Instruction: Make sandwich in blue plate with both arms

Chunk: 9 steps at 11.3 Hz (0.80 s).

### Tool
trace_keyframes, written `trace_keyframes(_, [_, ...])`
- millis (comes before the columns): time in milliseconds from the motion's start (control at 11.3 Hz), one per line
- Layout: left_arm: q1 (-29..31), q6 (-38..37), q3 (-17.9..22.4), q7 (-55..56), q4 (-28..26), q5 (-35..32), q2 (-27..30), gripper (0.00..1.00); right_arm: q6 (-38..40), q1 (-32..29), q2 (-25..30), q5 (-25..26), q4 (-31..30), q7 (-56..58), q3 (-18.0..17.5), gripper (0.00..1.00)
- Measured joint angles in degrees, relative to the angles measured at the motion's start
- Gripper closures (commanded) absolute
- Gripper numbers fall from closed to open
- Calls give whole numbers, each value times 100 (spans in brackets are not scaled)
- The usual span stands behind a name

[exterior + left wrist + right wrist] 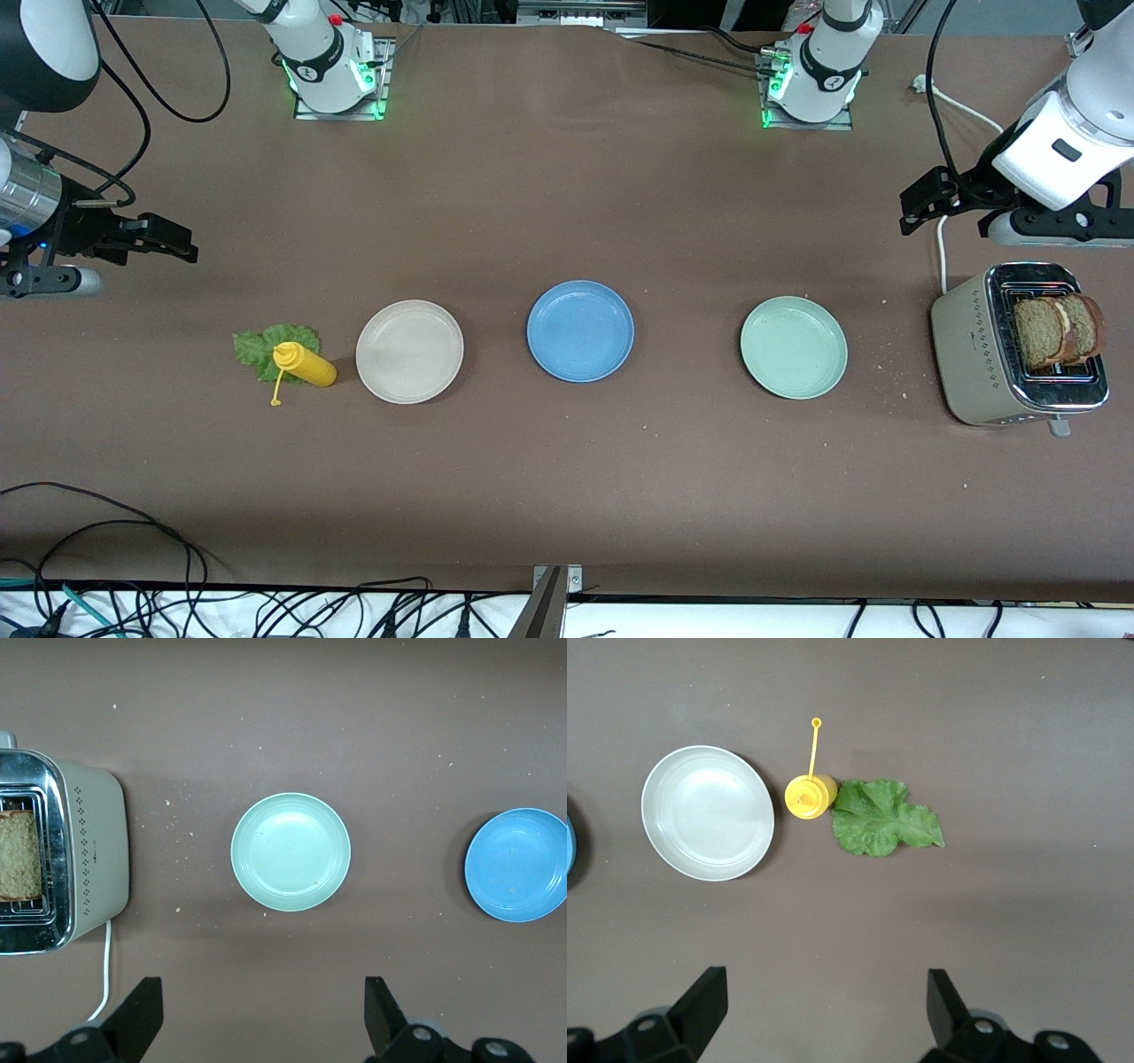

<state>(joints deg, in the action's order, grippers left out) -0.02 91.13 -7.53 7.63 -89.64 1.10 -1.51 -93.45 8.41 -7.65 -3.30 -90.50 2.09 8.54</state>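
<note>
- Table [567,496]: wide bare stretches nearer the camera and toward the bases.
- Toaster [983,354] at the left arm's end, two bread slices [1059,330] standing in its slots.
- Blue plate [580,330] mid-table, bare, between the cream plate [409,351] and green plate [794,347], all well apart.
- Lettuce [261,344] touches the yellow bottle [306,363] beside the cream plate.
- Left gripper [261,1014] hangs over the table near the toaster, fingers released, empty.
- Right gripper [824,1014] hangs over its table end, fingers released, empty.

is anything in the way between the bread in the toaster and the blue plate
Only the pale green plate sits on the table between the toaster holding the bread slices and the blue plate. It is low and bare, so bread carried above it should pass. The open left claw hangs near the toaster.
</note>
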Motion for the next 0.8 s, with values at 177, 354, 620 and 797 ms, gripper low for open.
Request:
trace_keyframes(177, [0, 0, 0, 0, 0, 0, 0, 0, 0, -4, 0, 0, 0, 0, 9, 0])
trace_keyframes(354, [0, 0, 0, 0, 0, 0, 0, 0, 0, -6, -4, 0, -1, 0, 57, 0])
trace_keyframes(620, [-1, 0, 0, 0, 0, 0, 0, 0, 0, -9, -12, 0, -4, 1, 107, 0])
trace_keyframes(797, [0, 0, 0, 0, 0, 0, 0, 0, 0, -7, -12, -1, -4, 1, 106, 0])
